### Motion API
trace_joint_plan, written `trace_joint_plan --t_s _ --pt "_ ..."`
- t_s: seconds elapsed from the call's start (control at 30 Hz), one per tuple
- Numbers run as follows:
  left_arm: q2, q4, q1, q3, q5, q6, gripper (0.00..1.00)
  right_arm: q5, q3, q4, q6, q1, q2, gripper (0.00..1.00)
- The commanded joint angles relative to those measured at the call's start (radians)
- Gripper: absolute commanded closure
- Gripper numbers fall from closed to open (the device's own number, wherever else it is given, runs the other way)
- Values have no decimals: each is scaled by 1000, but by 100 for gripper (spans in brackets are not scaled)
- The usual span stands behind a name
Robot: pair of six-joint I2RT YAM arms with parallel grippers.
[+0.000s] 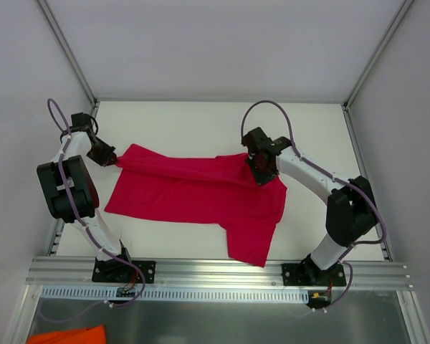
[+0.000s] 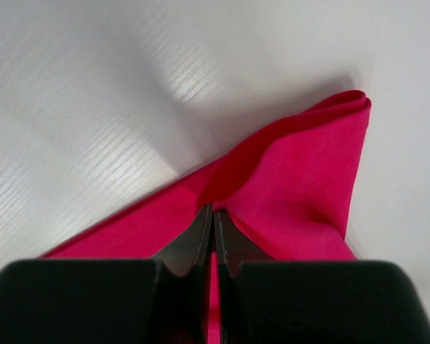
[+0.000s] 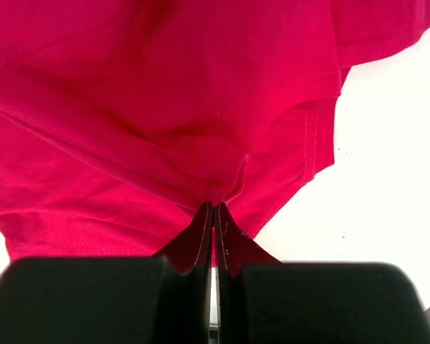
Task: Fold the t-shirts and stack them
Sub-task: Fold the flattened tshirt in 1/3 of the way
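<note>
T-shirt of thin crimson fabric shows long creases.

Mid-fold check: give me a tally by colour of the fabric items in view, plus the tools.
crimson-red t-shirt: 1
orange cloth, cut off at the near edge of the top view: 1
black tools, left tool and right tool, both shut on the shirt: 2
Total: 4

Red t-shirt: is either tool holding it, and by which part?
Both hold the crimson-red soft fabric t-shirt. The left tool pinches its far-left corner; the right tool pinches bunched fabric at its far-right edge.
</note>
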Motion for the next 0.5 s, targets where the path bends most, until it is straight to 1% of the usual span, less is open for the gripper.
trace_joint_plan --t_s 0.0,0.2,0.3,0.37,0.43,0.47 --pt "18 14 18 -16 -25 16 100 98 6 -48 -20 0 14 99" --pt "18 63 18 -58 9 11 100 199 55 -57 -38 -1 53 99" --pt "35 85 18 -35 40 -10 100 267 139 -68 -49 -7 104 99" --pt "52 125 16 -8 79 -30 100 288 231 -68 -53 -23 139 99" --pt "78 196 18 9 156 -71 100 310 307 -59 -57 -46 203 99" --pt "85 229 16 20 176 -103 100 330 390 -40 -58 -53 227 99"
